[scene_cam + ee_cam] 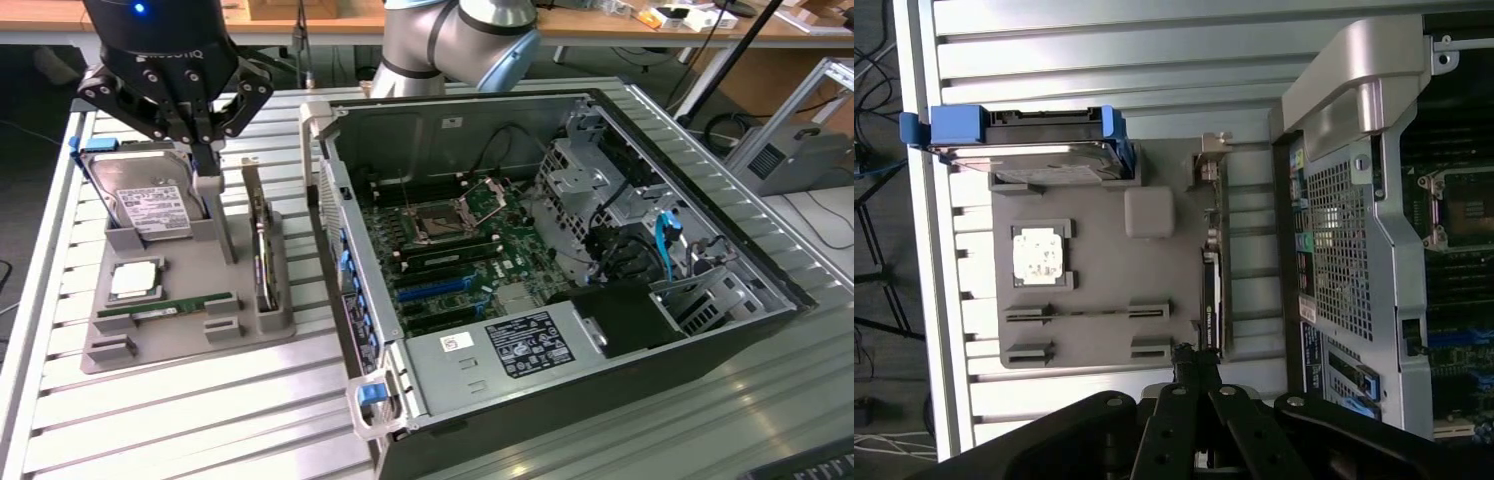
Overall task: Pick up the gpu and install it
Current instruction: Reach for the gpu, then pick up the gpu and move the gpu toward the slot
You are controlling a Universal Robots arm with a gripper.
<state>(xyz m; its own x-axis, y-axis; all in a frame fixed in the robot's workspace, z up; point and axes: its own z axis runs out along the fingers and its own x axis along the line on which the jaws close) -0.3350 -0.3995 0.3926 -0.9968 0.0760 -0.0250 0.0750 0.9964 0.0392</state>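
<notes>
1 arm point(454, 40), fingers point(202, 146) pressed together, nothing between them. They hang over the near part of a gray tray point(174, 345) on the slatted bench point(200, 410).

The gpu point(263, 258) stands on edge in its tray slot, silver bracket at the far end, black cooler along the side. It sits below the fingers and just off to the exterior view's right of them, apart, not gripped. In the wrist view the fingers point(1189, 362) point near the cooler end of the gpu point(1212, 290), with the tray point(1104, 270) and bench point(1104, 60) under them.

3 other parts on the tray:
- hard drive point(147, 205) with white label and blue clips, away from the fingers, at the tray's far end to the exterior view's left; wrist view point(1029, 150).
- CPU point(136, 280), nearer the fingers than the drive; wrist view point(1039, 255).
- RAM stick point(167, 308), narrow and green, standing on edge in its holders, nearer the fingers than the CPU.

1 gray post point(1149, 212) rises from the tray between drive and gpu, beyond the fingertips, toward the tray's far end.

Open PC case point(641, 370) lies on its side well to the exterior view's right of the fingers, motherboard point(454, 250) exposed; case rear panel point(1344, 230) is just past the gpu from the fingers.
</notes>
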